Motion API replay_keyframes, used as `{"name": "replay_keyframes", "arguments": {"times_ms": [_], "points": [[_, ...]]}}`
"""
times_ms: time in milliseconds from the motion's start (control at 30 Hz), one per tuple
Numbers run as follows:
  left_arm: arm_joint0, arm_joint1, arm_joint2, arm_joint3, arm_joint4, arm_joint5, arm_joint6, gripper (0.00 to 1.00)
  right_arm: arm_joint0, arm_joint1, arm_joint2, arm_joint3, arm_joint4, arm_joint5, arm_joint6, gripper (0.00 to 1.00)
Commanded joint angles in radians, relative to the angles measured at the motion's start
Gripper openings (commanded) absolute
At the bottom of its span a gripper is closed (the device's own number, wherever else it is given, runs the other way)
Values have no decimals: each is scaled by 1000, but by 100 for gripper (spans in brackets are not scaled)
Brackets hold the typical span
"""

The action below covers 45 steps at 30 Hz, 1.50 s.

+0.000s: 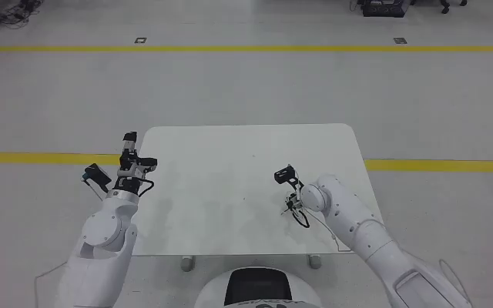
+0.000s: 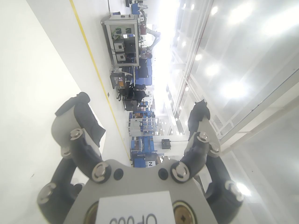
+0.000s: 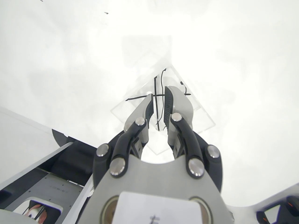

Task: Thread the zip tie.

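Note:
Several thin black zip ties lie in a shallow clear tray (image 3: 201, 117) on the white table (image 1: 231, 154). My right gripper (image 3: 158, 99) is down in this tray, open by a narrow gap. One straight zip tie (image 3: 155, 87) runs lengthwise between its ribbed pads, close to one pad, and another zip tie (image 3: 136, 98) lies crosswise under the fingertips. In the top view the right gripper (image 1: 291, 204) is low over the table's right part. My left gripper (image 2: 140, 108) is open and holds nothing. It is raised beside the table's left edge (image 1: 135, 158) and faces out into the room.
A curled zip tie (image 3: 184, 89) rests near the tray's far corner. The table top around the tray is bare white. Beyond the table lies open floor with yellow lines (image 1: 246, 48).

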Motion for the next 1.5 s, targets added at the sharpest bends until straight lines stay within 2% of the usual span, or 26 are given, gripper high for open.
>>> {"name": "replay_keyframes", "arguments": {"times_ms": [0,167,567,700,1000,1133,1467], "points": [[0,0,0,0,0,0,0,100,5,-3,-4,11,2,0,-1,12],[0,0,0,0,0,0,0,100,19,-13,-20,43,0,2,-6,16],[0,0,0,0,0,0,0,100,50,-34,-51,100,-3,3,-16,16],[0,0,0,0,0,0,0,100,57,-40,-55,118,-2,4,-19,12],[0,0,0,0,0,0,0,100,70,-49,-61,147,-1,0,-23,14],[0,0,0,0,0,0,0,100,72,-52,-64,147,-13,9,-21,14],[0,0,0,0,0,0,0,100,50,-48,-57,87,-57,39,8,13]]}}
